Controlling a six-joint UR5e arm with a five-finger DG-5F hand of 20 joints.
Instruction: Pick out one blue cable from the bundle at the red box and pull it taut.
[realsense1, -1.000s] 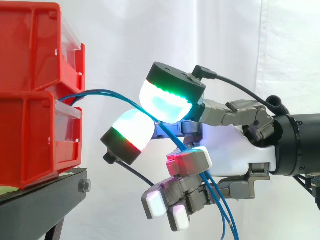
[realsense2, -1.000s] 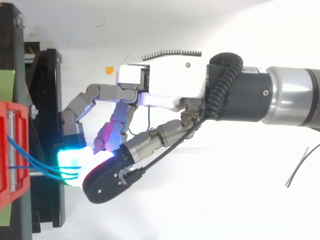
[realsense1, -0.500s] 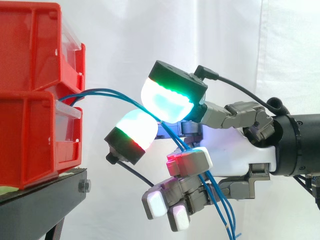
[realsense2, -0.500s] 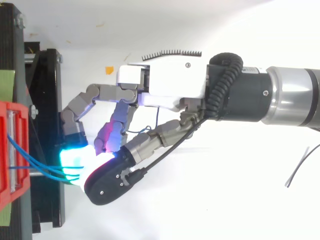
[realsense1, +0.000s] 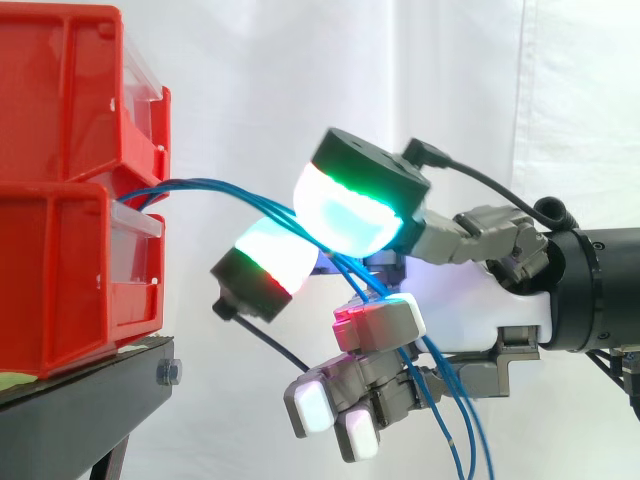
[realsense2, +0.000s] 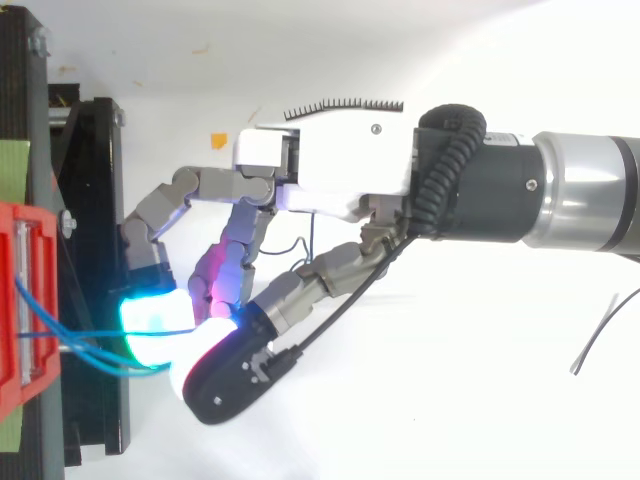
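Two red bins (realsense1: 60, 260) are stacked on a black stand (realsense1: 90, 390) at the left. A few thin blue cables (realsense1: 215, 186) come out between the bins and arch right to my hand (realsense1: 475, 300). They pass between its two large glowing fingertips (realsense1: 350, 210), which pinch them, then drop past the curled lower fingers and off the bottom of the side view. They hang in a loose curve, not taut. From above, the hand (realsense2: 330, 165) reaches left toward the red box (realsense2: 22, 300), and the cables (realsense2: 60, 335) run from the box to the cyan pad.
A white curtain hangs behind the work. The stand's black frame (realsense2: 95, 200) lies left of the fingers in the top view. A small orange scrap (realsense2: 217, 140) and a thin dark wire (realsense2: 600, 335) lie on the white floor.
The upper glowing fingertip has shifted right a little. The cables have spread apart near the box and hang lower below the hand.
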